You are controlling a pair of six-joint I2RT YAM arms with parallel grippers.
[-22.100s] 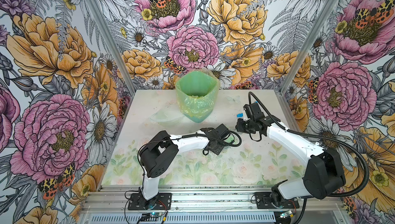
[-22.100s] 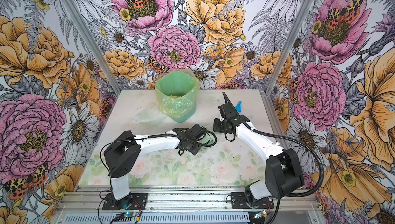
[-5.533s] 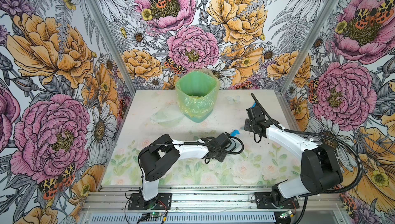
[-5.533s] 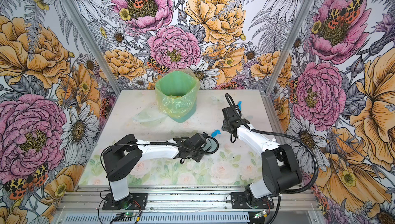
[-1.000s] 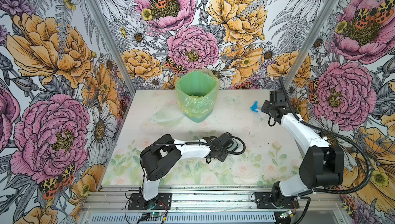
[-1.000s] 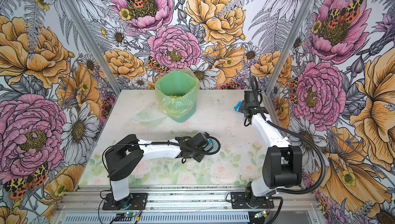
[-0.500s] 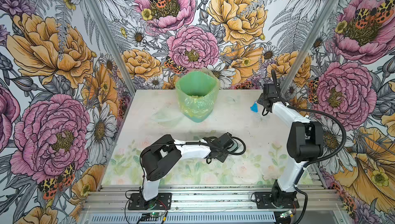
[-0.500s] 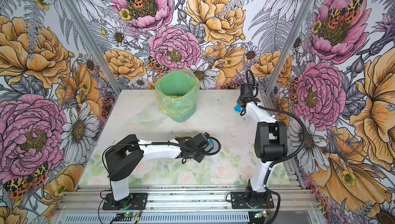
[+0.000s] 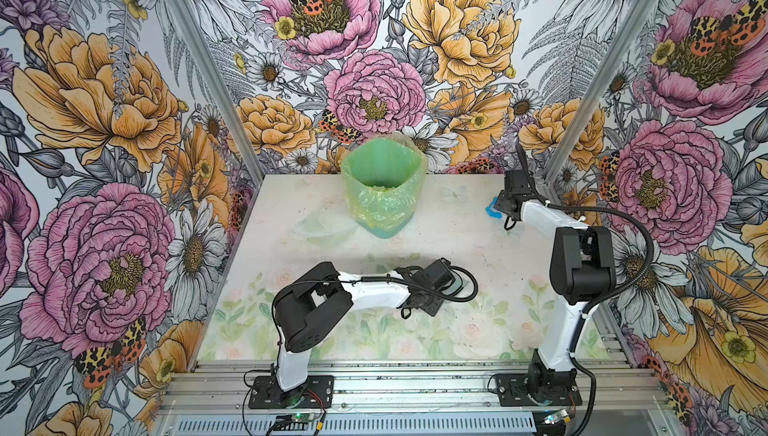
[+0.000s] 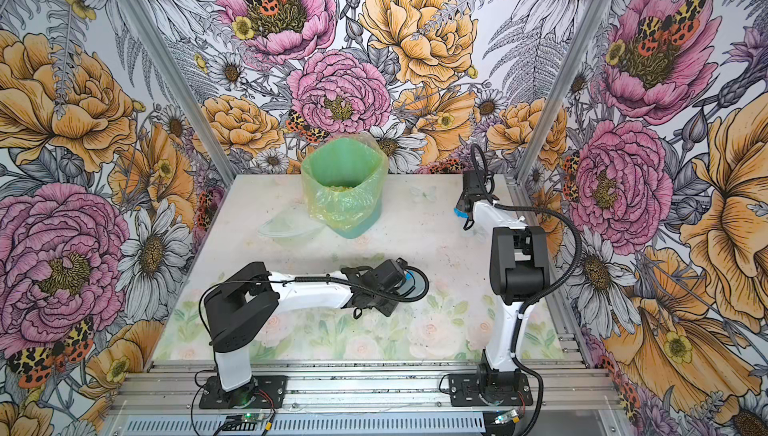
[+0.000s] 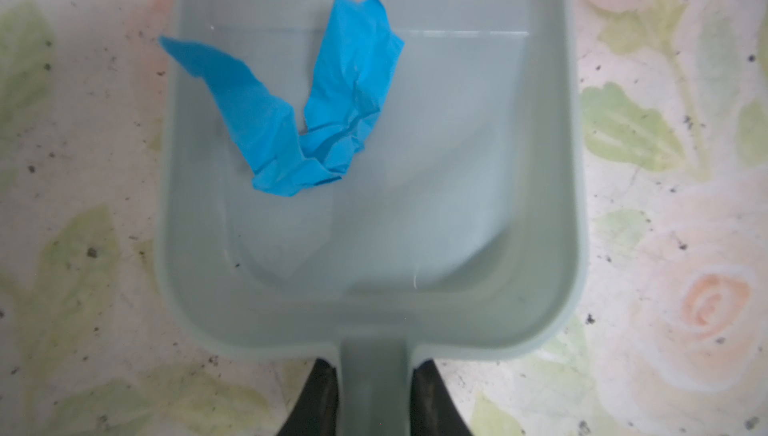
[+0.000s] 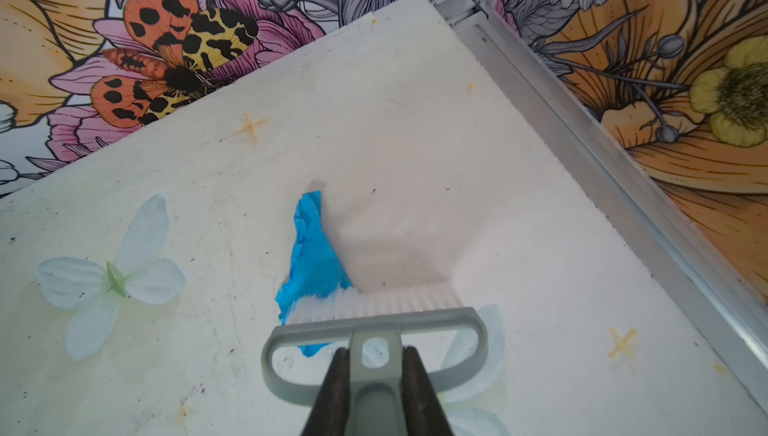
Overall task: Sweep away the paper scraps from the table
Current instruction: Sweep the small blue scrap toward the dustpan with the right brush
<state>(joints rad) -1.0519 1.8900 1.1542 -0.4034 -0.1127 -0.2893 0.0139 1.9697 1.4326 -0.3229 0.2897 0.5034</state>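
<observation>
Two paper scraps (image 11: 307, 113) (image 12: 311, 255), one dustpan (image 11: 415, 213), brush (image 12: 374, 323), bin (image 9: 382, 205).

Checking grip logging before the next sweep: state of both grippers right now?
Left gripper: closed on the handle of the dustpan.
Right gripper: closed on the handle of the brush.

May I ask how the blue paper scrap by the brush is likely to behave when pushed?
The blue scrap looks thin and crumpled, so it is probably very light and floppy. Caught only by one end of the brush, it may twist or slip aside rather than slide straight. Its creased, flattish shape makes rolling unlikely.
</observation>
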